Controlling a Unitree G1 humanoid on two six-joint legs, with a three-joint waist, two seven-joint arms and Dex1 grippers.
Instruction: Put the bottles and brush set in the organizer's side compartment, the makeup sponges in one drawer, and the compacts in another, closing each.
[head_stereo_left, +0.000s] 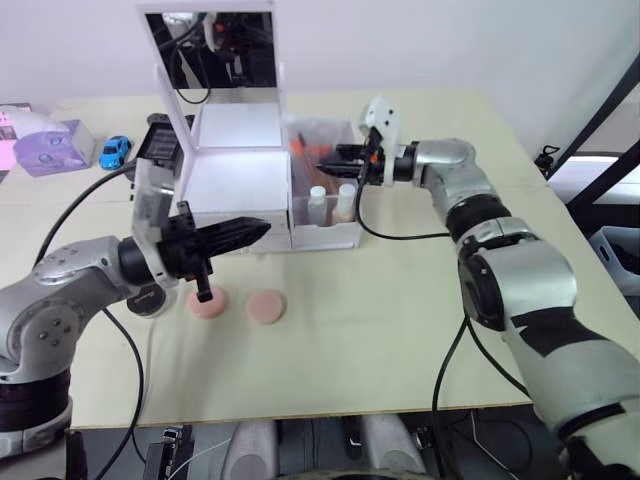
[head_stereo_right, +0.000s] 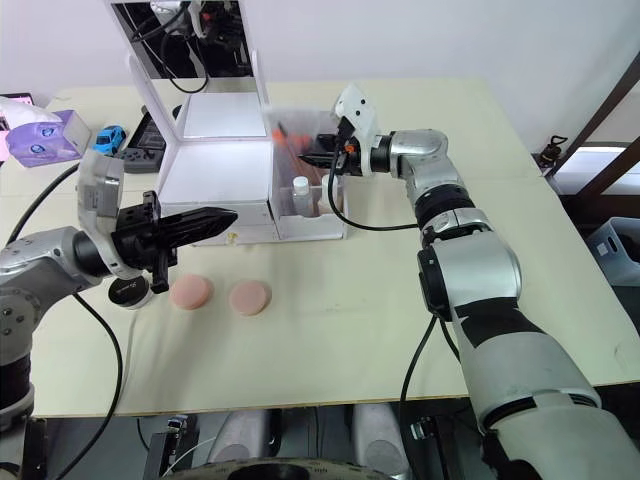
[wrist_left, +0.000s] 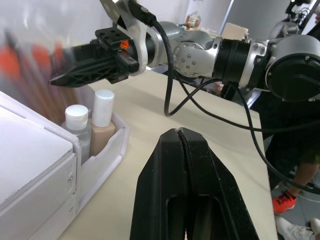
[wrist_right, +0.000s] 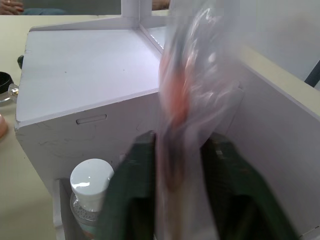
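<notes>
The white organizer (head_stereo_left: 235, 175) stands at the back middle of the table, mirror upright. In its side compartment (head_stereo_left: 330, 238) stand the clear bottle (head_stereo_left: 318, 200) and the beige bottle (head_stereo_left: 344, 198). Behind them the brush set (wrist_right: 185, 90) sticks up out of the bin. My right gripper (head_stereo_left: 325, 158) hovers over the bin, opening to let go of the pouch. Two pink makeup sponges (head_stereo_left: 208, 303) (head_stereo_left: 265, 306) lie on the table in front of the drawers. My left gripper (head_stereo_left: 262, 229) is shut and empty, just above them near the drawer fronts. A black compact lies to the left of the sponges.
A purple-and-white box (head_stereo_left: 50, 140) and a blue toy car (head_stereo_left: 115, 152) sit at the far left. A black object (head_stereo_left: 160, 135) lies behind the organizer's left side. Cables trail from both wrists.
</notes>
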